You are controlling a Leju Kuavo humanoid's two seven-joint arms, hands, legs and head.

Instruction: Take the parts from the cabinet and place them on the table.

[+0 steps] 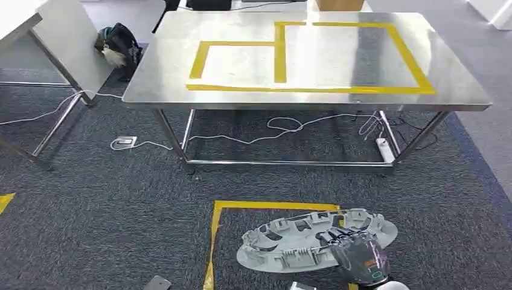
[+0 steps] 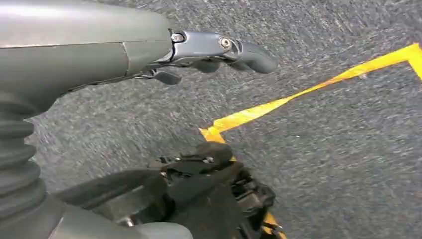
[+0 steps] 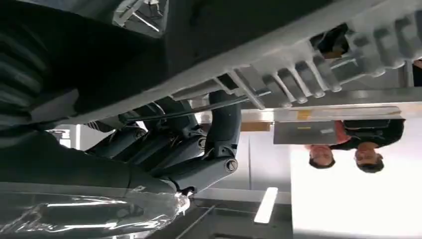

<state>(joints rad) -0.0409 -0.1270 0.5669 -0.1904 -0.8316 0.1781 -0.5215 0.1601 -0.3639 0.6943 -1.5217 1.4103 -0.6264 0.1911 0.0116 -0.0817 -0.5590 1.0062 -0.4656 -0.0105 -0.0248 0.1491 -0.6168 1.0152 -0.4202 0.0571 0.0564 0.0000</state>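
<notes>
At the far left of the head view a second table (image 1: pixel 66 42) stands tilted into frame, with a dark bag (image 1: pixel 119 42) on the carpet beside it. Moving right, the steel table (image 1: pixel 241 90) carries yellow tape rectangles (image 1: pixel 281 54) that look like the drop zones, and white cables (image 1: pixel 284 127) trail under it.

The left hand (image 2: pixel 219 50) hangs over grey carpet in its wrist view, fingers loosely curled in and holding nothing. Yellow floor tape (image 2: pixel 278 102) runs beneath it.

Low and right of centre in the head view is the part (image 1: pixel 314 238), a long, curved, pale grey plastic moulding with ribs and clips along its edge. It is carried above the floor, well short of the table. The right hand (image 1: pixel 359 257) grips it near its right end, and the right wrist view shows the dark fingers (image 3: pixel 224 124) hooked around the ribbed edge of the moulding (image 3: pixel 308 64), with people standing in the background.

I judge the part light and fairly stiff but thin (its clips and ribs look easy to snap). Held near one end, it may droop or twist. A grip on the thicker ribbed rim nearer the middle would balance it better for setting down flat.
</notes>
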